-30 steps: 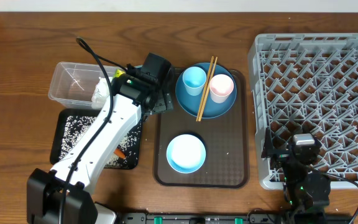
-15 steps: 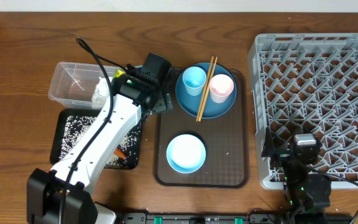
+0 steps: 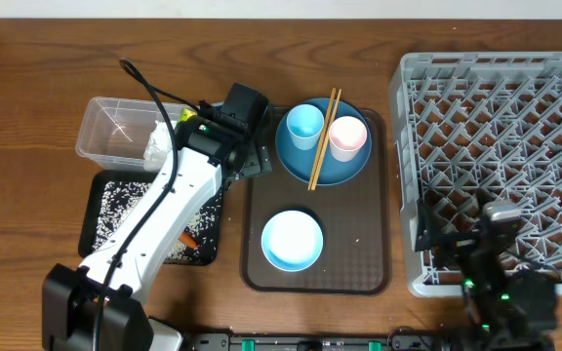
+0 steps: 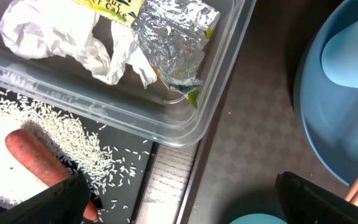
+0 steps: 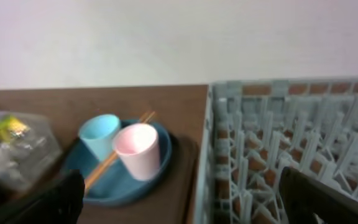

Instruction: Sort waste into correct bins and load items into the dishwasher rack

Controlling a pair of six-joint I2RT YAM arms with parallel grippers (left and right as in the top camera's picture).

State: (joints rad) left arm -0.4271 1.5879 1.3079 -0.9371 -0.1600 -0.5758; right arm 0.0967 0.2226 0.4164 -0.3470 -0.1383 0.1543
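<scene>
My left gripper [image 3: 250, 156] [image 4: 185, 208] is open and empty, low between the clear tub [image 3: 105, 127] [image 4: 185, 127] and the brown tray. The tub holds the white napkin [image 3: 154, 144] [image 4: 61, 34] and the yellow-green snack packet [image 4: 166, 31]. The black tray [image 3: 100, 185] holds rice [image 4: 11, 177] and the sausage [image 3: 189, 239] [image 4: 36, 155]. The dark-blue plate [image 3: 344, 168] [image 5: 129, 190] carries the light-blue cup [image 3: 304, 125] [image 5: 99, 134], pink cup [image 3: 347, 136] [image 5: 138, 149] and chopsticks [image 3: 322, 136] [image 5: 114, 158]. My right gripper [image 3: 496, 226] [image 5: 185, 205] is open and empty over the front left of the grey rack [image 3: 515, 117] [image 5: 291, 143].
The light-blue bowl [image 3: 292, 240] stands on the front of the brown serving tray [image 3: 359, 263], which lies between the bins and the rack. My left arm stretches over the black tray. A pale wall shows behind the table in the right wrist view.
My right arm has risen a little over the rack's front edge. My left arm and all objects have stayed still.
</scene>
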